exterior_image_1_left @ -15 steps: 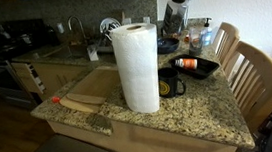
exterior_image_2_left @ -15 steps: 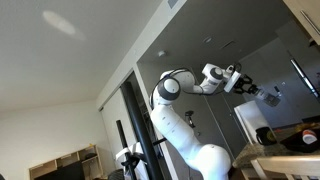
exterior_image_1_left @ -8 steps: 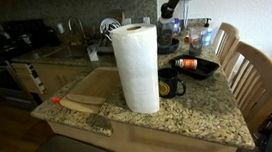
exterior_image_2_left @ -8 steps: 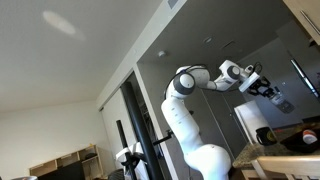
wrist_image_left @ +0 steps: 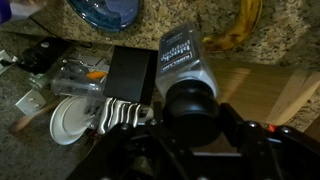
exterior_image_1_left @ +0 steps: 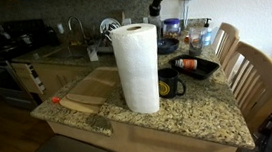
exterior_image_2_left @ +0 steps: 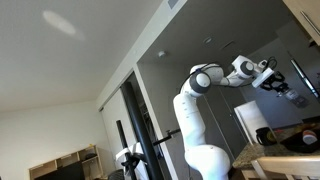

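Speckled granite countertop [exterior_image_1_left: 205, 115] runs through a kitchen and carries a tall white paper towel roll [exterior_image_1_left: 135, 68] with a black mug [exterior_image_1_left: 171, 83] just beside it. High above the counter, the gripper [wrist_image_left: 190, 120] is clamped on a dark cylindrical bottle with a grey printed label [wrist_image_left: 184, 58], held in the air. In the wrist view, a yellow banana [wrist_image_left: 240, 30], a flat black box [wrist_image_left: 130, 72] and a white round plate [wrist_image_left: 70, 122] lie on the counter beneath the bottle.

Paper towel roll [exterior_image_1_left: 135, 66], black mug [exterior_image_1_left: 170, 83], banana [wrist_image_left: 240, 25], blue bowl [wrist_image_left: 105, 10].
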